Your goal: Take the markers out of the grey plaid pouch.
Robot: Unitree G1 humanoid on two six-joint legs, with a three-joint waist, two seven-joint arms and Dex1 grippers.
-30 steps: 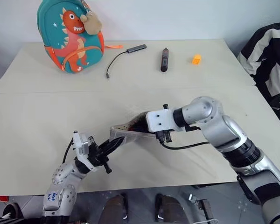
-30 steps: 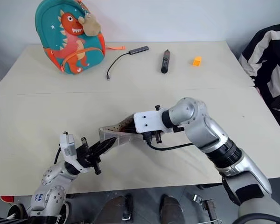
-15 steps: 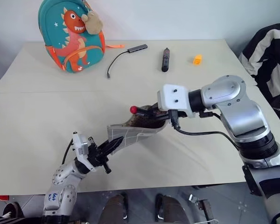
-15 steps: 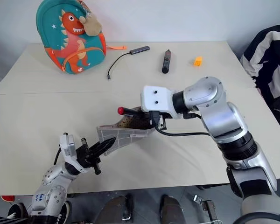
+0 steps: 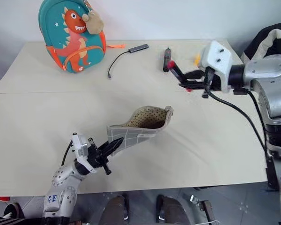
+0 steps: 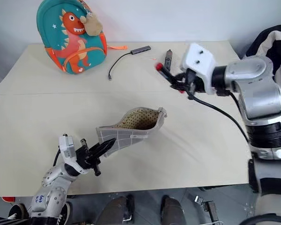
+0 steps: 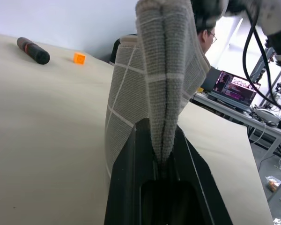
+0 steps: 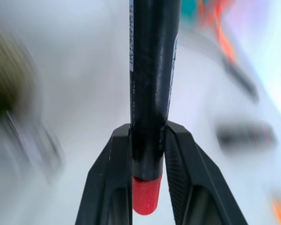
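The grey plaid pouch (image 5: 139, 130) lies in the middle of the table with its dotted tan lining showing at the open mouth. My left gripper (image 5: 113, 146) is shut on the pouch's near end, and in the left wrist view the fabric (image 7: 155, 89) is pinched between its fingers (image 7: 126, 164). My right gripper (image 5: 191, 82) hangs above the table to the right of and beyond the pouch. It is shut on a marker (image 5: 175, 69) with a black barrel and red ends (image 8: 150, 70). Whatever else is in the pouch is hidden.
A teal dinosaur backpack (image 5: 72, 35) stands at the back left. A cable with a hub (image 5: 126, 54), a thick black stick (image 5: 165, 60) and a small orange block (image 5: 196, 59) lie along the far table. A black-and-white garment (image 5: 271, 51) is at the right edge.
My right gripper has drawn the marker out of the pouch mouth and carried it up, right and away. The pouch mouth now stands open. The left gripper has kept still.
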